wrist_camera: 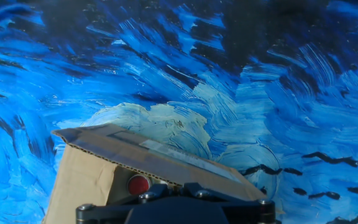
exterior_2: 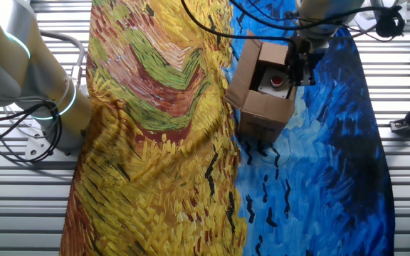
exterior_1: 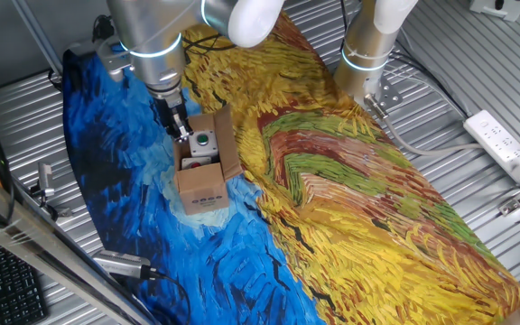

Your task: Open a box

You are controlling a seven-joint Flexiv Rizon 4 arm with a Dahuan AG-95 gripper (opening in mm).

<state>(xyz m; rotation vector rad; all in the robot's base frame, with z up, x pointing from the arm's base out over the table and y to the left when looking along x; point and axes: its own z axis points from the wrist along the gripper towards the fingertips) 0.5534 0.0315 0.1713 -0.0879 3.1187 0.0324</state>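
- Painted cloth [exterior_1: 350, 181], blue + yellow swirls, covers worktop [exterior_1: 477, 81] of ribbed metal.
- Box [exterior_1: 202, 185] sits on cloth's blue part, near the yellow edge; top open, flaps up, printed end face visible in one fixed view.
- Sth w/ a red round part [exterior_2: 277, 80] inside box.
- Pincer [exterior_1: 181, 126] at box's open top, by far-side flap; touching or not, can't tell.
- Pincer clenched.
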